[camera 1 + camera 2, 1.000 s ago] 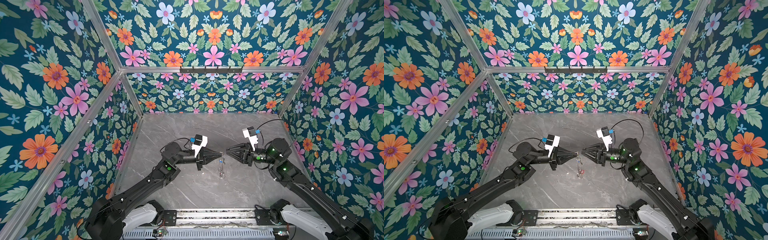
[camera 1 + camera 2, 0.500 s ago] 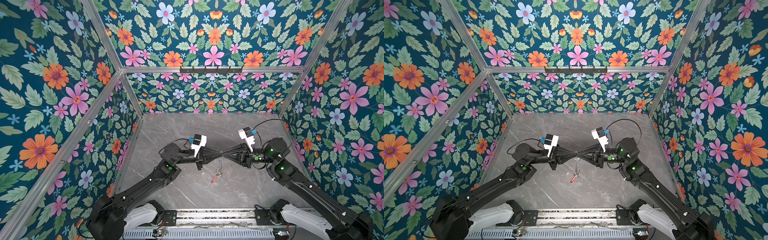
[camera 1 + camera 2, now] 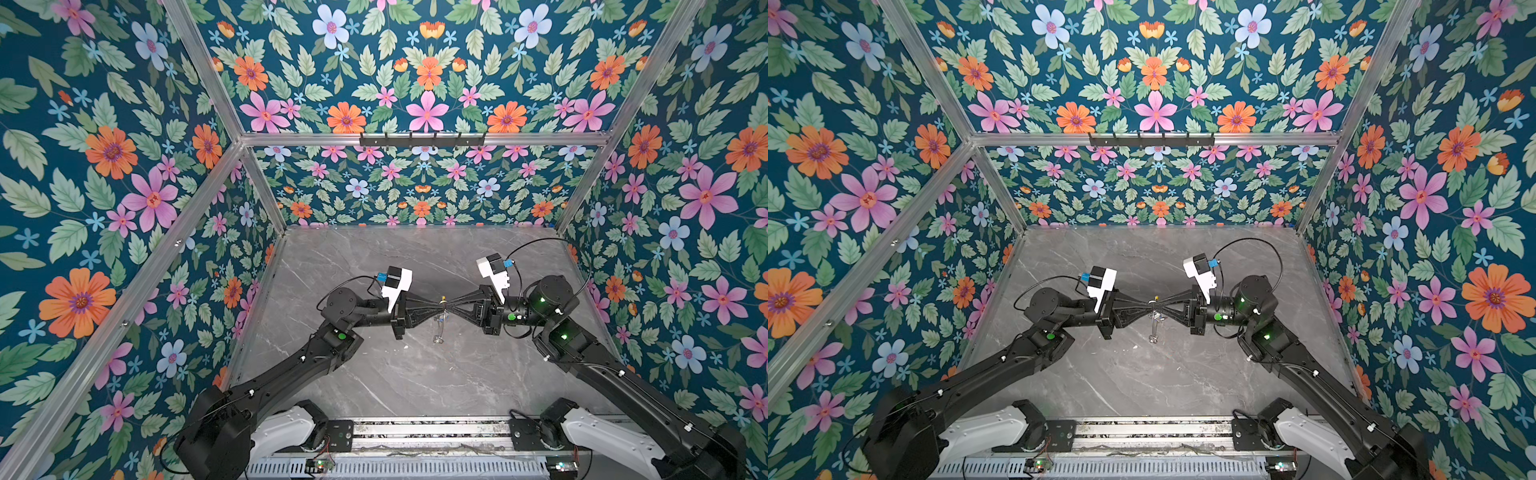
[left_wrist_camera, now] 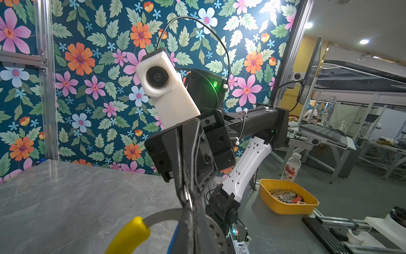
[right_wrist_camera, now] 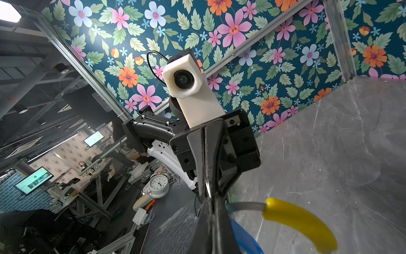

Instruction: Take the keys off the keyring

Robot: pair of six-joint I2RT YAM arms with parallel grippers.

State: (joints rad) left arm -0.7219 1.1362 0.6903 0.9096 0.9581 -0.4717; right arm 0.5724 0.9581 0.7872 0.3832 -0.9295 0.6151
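Left gripper [image 3: 436,306] and right gripper [image 3: 450,306], both pressed shut, pinch the flat grey keyring [image 4: 162,216] tip to tip above the marbled table [image 3: 374,374]. Its arc [image 5: 298,222] is glossy yellow; a silver key [image 3: 439,330] dangles beneath. The bottle [image 4: 290,168] label reads "C水".

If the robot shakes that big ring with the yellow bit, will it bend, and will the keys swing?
The keyring will probably act stiff: its flat grey band holds its curve while pinched. The keys will likely swing, since they dangle loose under the left pincer and right pincer. Pinched edge-on, it might twist.
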